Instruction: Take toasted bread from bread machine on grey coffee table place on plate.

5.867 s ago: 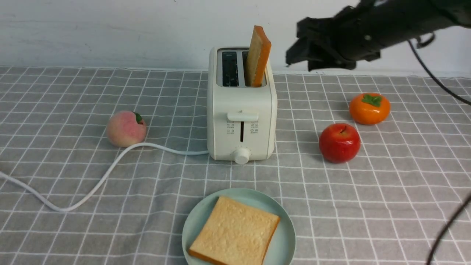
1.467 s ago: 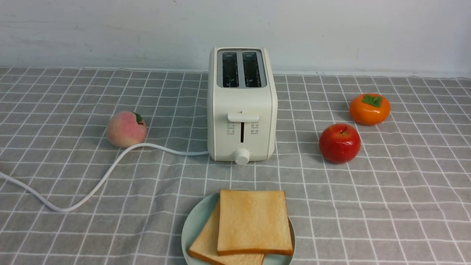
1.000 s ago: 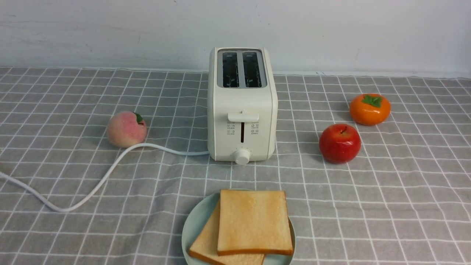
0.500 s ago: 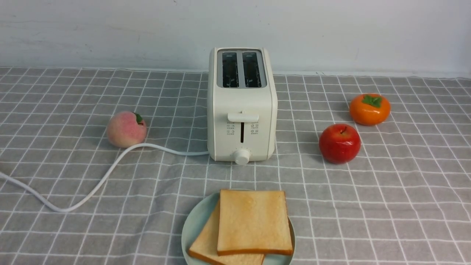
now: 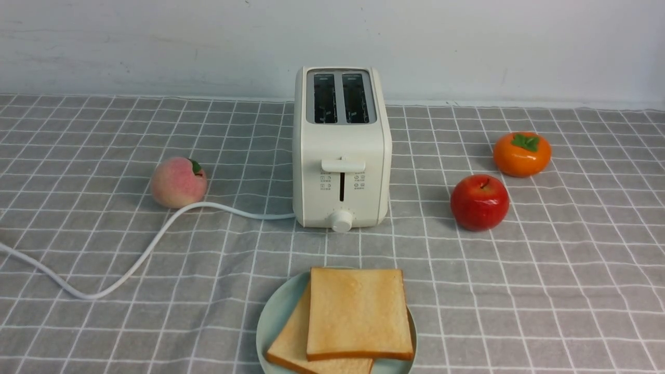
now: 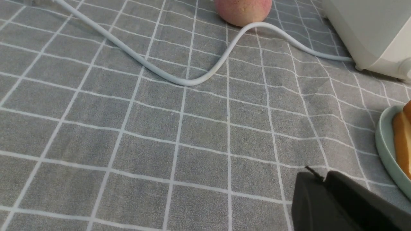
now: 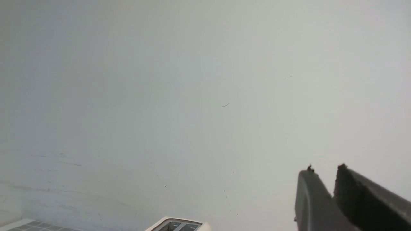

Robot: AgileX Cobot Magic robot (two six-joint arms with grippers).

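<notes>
Two slices of toasted bread (image 5: 357, 311) lie stacked on the mint-green plate (image 5: 273, 322) at the front of the grey coffee table (image 5: 519, 291). The cream bread machine (image 5: 340, 156) stands behind it with both slots empty. Neither gripper shows in the front view. In the left wrist view my left gripper (image 6: 321, 178) is shut and empty, low over the cloth beside the plate (image 6: 387, 150), where a toast edge (image 6: 403, 138) shows. In the right wrist view my right gripper (image 7: 324, 171) is part open, empty, raised, and faces the white wall above the bread machine (image 7: 176, 224).
A peach (image 5: 178, 182) lies left of the bread machine, and the white cord (image 5: 130, 265) curves from it towards the table's left edge. A red apple (image 5: 479, 201) and an orange persimmon (image 5: 521, 152) sit to the right. A white wall stands behind the table.
Since 5.9 s ago the second slice has gone from the right slot onto the plate, on top of the first, and the right arm has left the front view. Nothing moved in the last 1.5 s.
</notes>
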